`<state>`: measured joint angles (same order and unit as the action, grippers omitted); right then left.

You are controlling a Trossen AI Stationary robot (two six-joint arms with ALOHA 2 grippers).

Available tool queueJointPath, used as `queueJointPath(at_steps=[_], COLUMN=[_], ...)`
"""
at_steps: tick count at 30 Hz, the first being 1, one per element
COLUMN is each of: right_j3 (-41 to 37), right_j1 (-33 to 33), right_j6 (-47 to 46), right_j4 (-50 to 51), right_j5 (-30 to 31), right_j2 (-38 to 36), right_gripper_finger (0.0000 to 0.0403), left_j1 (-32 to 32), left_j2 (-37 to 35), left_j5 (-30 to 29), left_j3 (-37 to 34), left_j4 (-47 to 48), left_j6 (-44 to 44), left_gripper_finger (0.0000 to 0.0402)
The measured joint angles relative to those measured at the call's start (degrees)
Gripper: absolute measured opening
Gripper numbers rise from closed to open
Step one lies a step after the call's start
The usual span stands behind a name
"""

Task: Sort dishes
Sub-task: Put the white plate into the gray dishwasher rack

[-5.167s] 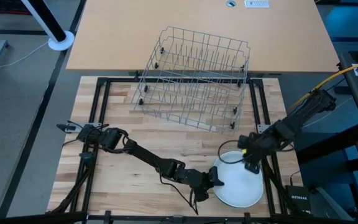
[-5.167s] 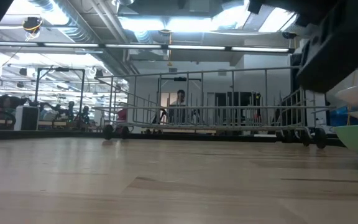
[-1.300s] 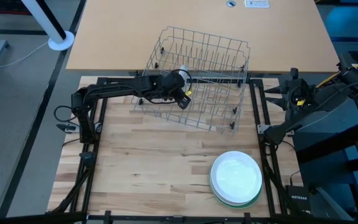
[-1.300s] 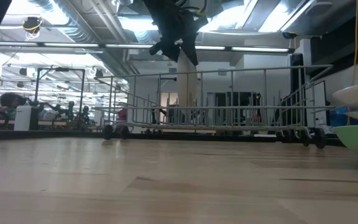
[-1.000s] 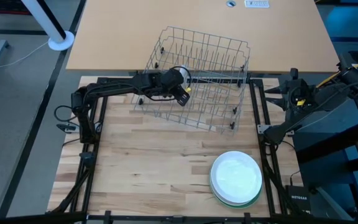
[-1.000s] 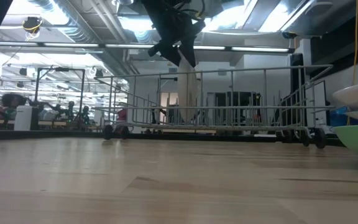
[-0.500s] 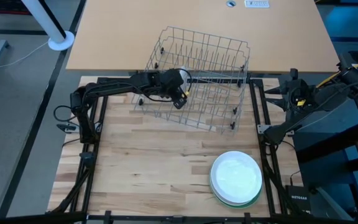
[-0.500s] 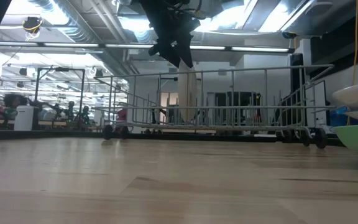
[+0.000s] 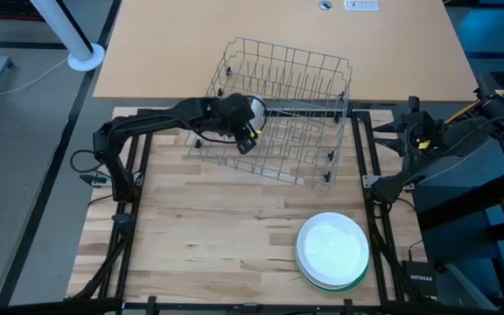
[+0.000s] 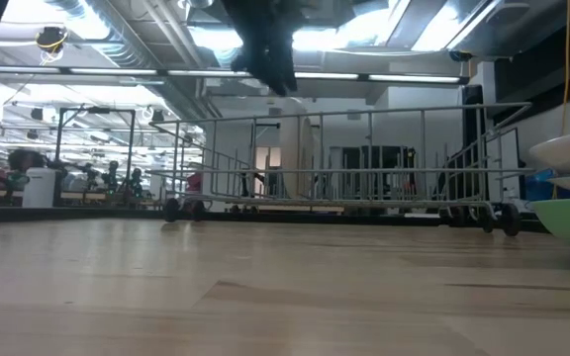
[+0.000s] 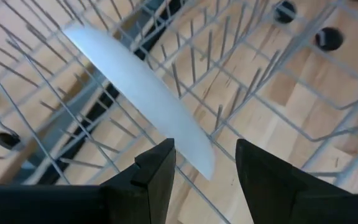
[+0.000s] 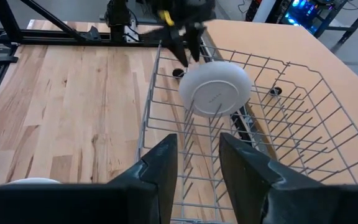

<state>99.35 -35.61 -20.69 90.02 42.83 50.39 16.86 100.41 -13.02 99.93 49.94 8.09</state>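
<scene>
A white plate (image 12: pixel 215 89) stands on its edge between the wires of the grey wire rack (image 9: pixel 278 109), near the rack's left side; it also shows in the low view (image 10: pixel 308 148). My left gripper (image 11: pixel 202 149) hangs open just above the plate's rim (image 11: pixel 138 87), touching nothing, and shows in the high view (image 9: pixel 244 140) too. A stack of white plates on a light green one (image 9: pixel 332 252) lies at the front right. My right gripper (image 12: pixel 197 140) waits open at the table's right edge (image 9: pixel 405 131).
The rack sits tilted across the far edge of the wooden table (image 9: pixel 199 227), partly on the tan desk (image 9: pixel 234 44) behind. A black frame rail (image 9: pixel 138 175) runs along the table's sides. Bare wood lies between the rack and the plate stack.
My left gripper has risen away from the plate's top rim and rolled about its own line, drifting a little toward the table's left edge. The white plate has stayed standing in the rack.
</scene>
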Motion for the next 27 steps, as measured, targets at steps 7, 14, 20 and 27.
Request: queueJointPath(at_steps=[7,14,20,27], right_j3=[-0.4,-5.9,-12.9,-22.7], right_j1=[0.0,0.0,0.0,0.0], right_j6=[0.0,-0.9,-12.8,-33.5], right_j4=[-0.1,-0.2,-0.3,-0.3], right_j5=[-2.5,-7.1,-9.2,-15.7], right_j2=[0.1,0.2,0.4,0.5], right_gripper_finger=[0.0124,0.0124,0.0124,0.0124], left_j1=[-0.5,-5.9,-12.8,-22.2], left_j2=[-4.5,-4.3,-4.2,-1.6], left_j5=[0.0,2.0,2.1,2.3], left_j3=[0.3,-0.2,-2.8,-6.5], left_j4=[0.4,-0.5,-9.9,-25.9], left_j6=[0.7,0.7,-3.1,-14.3], left_gripper_finger=[0.0159,0.0159,0.0159,0.0159])
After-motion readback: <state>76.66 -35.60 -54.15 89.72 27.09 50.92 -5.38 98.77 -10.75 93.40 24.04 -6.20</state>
